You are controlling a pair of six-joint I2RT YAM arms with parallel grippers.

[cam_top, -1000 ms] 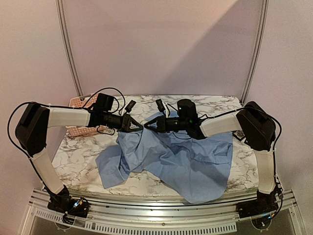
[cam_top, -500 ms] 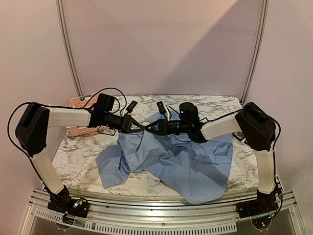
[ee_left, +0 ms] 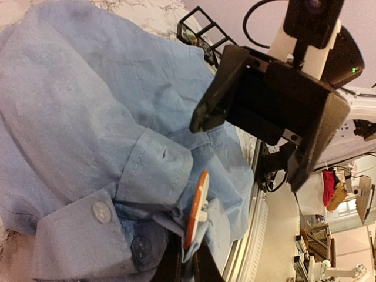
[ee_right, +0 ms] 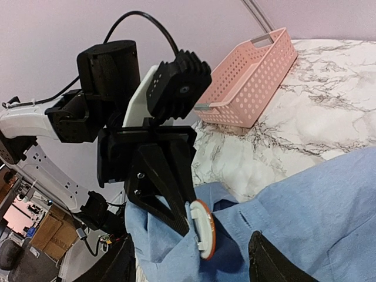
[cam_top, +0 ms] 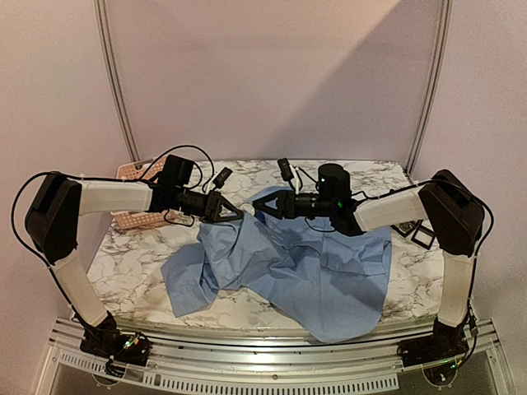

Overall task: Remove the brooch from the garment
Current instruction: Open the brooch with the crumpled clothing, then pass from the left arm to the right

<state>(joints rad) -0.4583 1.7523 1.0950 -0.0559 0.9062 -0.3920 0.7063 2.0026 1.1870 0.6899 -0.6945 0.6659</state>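
At ten o'clock on the white marble bench [cam_top: 136, 267] stands a pink plastic basket [cam_top: 130, 173], partly behind the left arm. That arm reaches in from nine o'clock with its forearm roughly level above the bench. Its left gripper [cam_top: 235, 212] is closed tight on a raised fold of the light blue button-up shirt [cam_top: 321, 271], which lies crumpled across the middle of the bench. The round orange brooch with a white back [ee_left: 197, 207] sits on that lifted fold, just past the left fingertips and seen edge-on. It looks attached to the cloth, so the removal itself is not done. The set-up seems done: the cloth is pinched and held up with the brooch presented. At three o'clock of the brooch the right arm stretches in level. The right gripper [cam_top: 257, 206] faces the brooch with its jaws spread wide, holding nothing, near it but apart. By my reading, closing on the disc and pulling it free is what remains.
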